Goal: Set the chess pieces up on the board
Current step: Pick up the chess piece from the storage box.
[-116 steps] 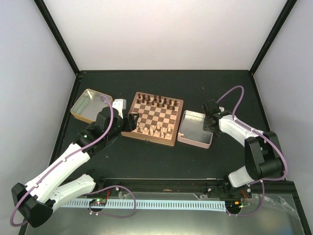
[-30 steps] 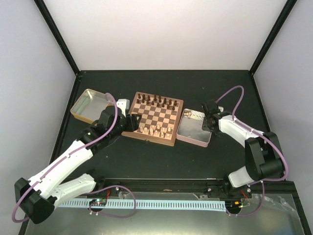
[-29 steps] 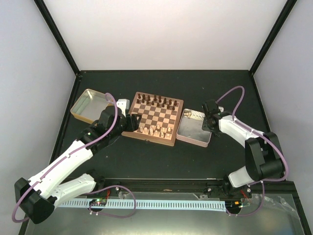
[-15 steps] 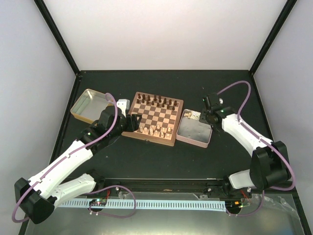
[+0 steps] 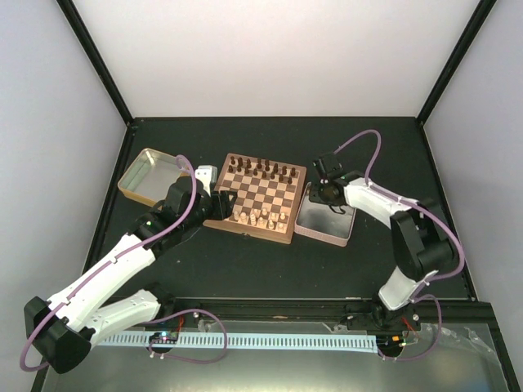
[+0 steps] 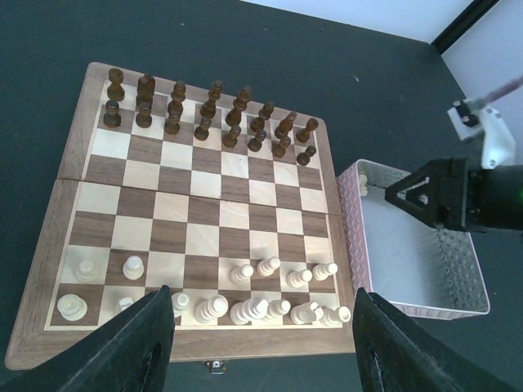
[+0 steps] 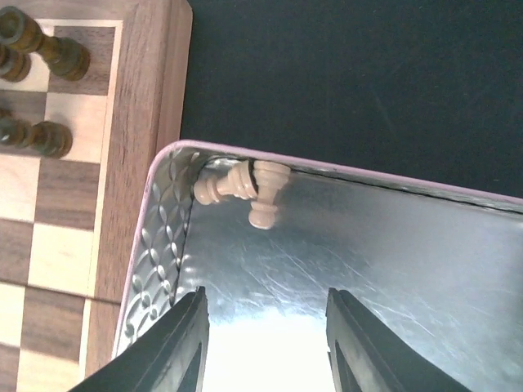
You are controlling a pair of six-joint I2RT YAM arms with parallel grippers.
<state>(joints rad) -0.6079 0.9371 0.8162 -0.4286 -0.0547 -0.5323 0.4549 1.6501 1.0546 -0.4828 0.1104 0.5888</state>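
Note:
The board (image 5: 261, 194) lies mid-table with dark chessmen along its far rows. Light tan chess pieces (image 6: 261, 306) stand in its two near rows, some squares there bare. My left gripper (image 6: 261, 347) hovers open over the board's near edge (image 6: 204, 359), with nothing between its fingers; in the top view it (image 5: 221, 201) sits at the board's left near side. Two more chess pieces (image 7: 243, 188) lie tipped in the far-left corner of the pink-rimmed tin (image 7: 159, 220). My right gripper (image 7: 265, 343) stands open and empty above the tin floor, just short of them.
The pink tin (image 5: 331, 224) rests against the board's right side. A second metal tin (image 5: 151, 175) sits at the left, beyond my left arm. Dark chessmen (image 6: 212, 110) fill the board's far rows. Black frame posts rise at the table's corners.
My right gripper has opened and swung left across the pink tin to its far-left corner. The left arm has stayed still.

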